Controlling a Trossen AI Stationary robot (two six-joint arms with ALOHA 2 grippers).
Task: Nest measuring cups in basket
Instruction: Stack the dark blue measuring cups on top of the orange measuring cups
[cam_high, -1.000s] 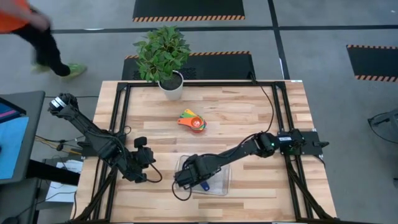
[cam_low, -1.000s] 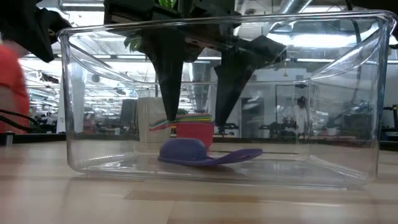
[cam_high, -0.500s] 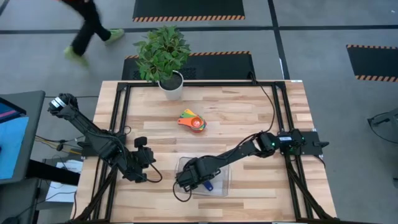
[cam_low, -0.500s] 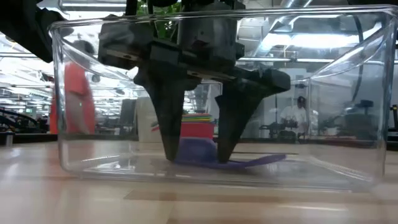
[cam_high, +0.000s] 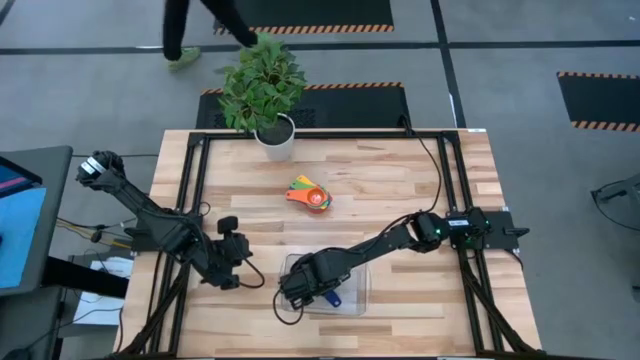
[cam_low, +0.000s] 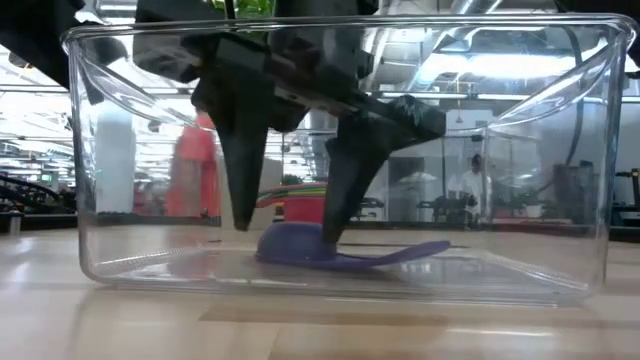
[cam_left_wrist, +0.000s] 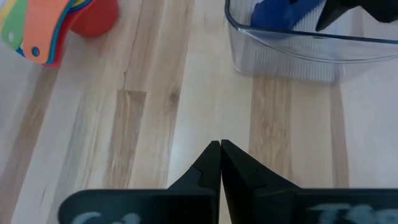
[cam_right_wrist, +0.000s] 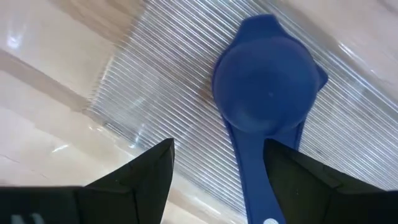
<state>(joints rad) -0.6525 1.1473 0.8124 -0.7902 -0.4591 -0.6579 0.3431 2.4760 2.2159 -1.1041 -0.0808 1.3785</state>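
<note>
1. High view. The clear basket (cam_high: 345, 290) sits near the front edge of the table (cam_high: 400, 180), between the two arms. The right gripper (cam_high: 297, 288) reaches down into its left half; a dark blue cup (cam_high: 331, 297) lies inside, just beside the fingers. The remaining cups (cam_high: 310, 194) form a nested stack, orange handle uppermost, at the table's centre, well apart from the basket. A white pot (cam_high: 276, 138) holding a plant stands at the back edge. The left gripper (cam_high: 232, 268) waits above the table left of the basket. A person (cam_high: 200, 25) walks on the floor beyond the table.

2. Low view. The basket (cam_low: 560, 180) fills the frame. The blue cup (cam_low: 300, 243) rests mouth down on its floor, handle pointing right. The right gripper (cam_low: 285, 225) stands over it with jaws apart, one finger on each side of the bowl, gripping nothing. The stack (cam_low: 305, 200) shows through the clear walls behind.

3. Left wrist view. The left gripper (cam_left_wrist: 220, 149) has its jaws together, empty, above bare wood. Ahead lie a basket corner (cam_left_wrist: 273, 53) with the blue cup (cam_left_wrist: 280, 15) inside, and the stack (cam_left_wrist: 56, 25) apart from it.

4. Right wrist view. The blue cup (cam_right_wrist: 264, 87) lies upside down on the ribbed basket floor (cam_right_wrist: 155, 99); the right gripper (cam_right_wrist: 217, 158) is spread wide, its fingers flanking the handle.
</note>
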